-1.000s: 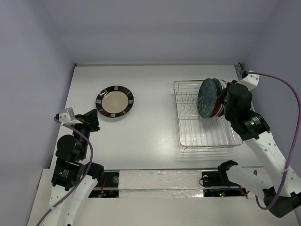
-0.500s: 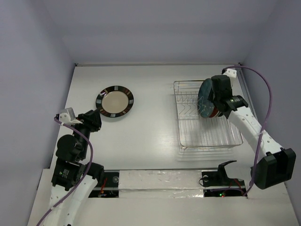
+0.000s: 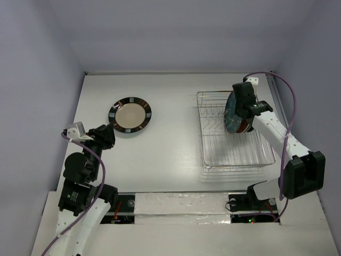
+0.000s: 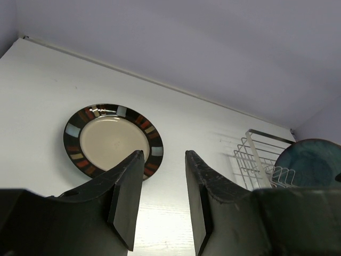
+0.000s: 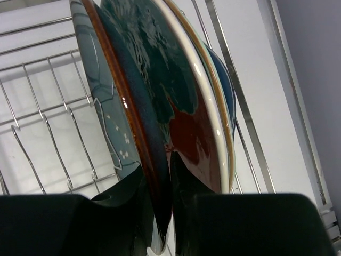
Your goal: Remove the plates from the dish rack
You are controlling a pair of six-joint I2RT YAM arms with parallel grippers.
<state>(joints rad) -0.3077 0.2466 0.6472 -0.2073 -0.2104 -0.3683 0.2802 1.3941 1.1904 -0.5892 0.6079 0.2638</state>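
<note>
The dish rack [image 3: 234,154] stands at the right with several plates upright at its back. In the right wrist view the front one is the teal speckled plate [image 5: 101,80] with a brown rim. Behind it stand the red plate with teal flower [image 5: 186,122] and the dark blue dish [image 5: 226,85]. My right gripper [image 5: 169,160] straddles the teal plate's rim, one finger on its face and one behind it, shut on it. The cream plate with dark banded rim [image 3: 130,116] lies flat on the table at the left. My left gripper [image 4: 164,154] is open and empty just short of it.
The rack's wire prongs [image 5: 48,112] and front half hold nothing. The rack's right rail [image 5: 240,101] runs close to the table's right edge. Purple walls enclose the table at back and sides.
My right arm has swung its wrist from the right side of the rack to over the plates, and its fingers now sit astride the front plate. The left arm has not moved.
</note>
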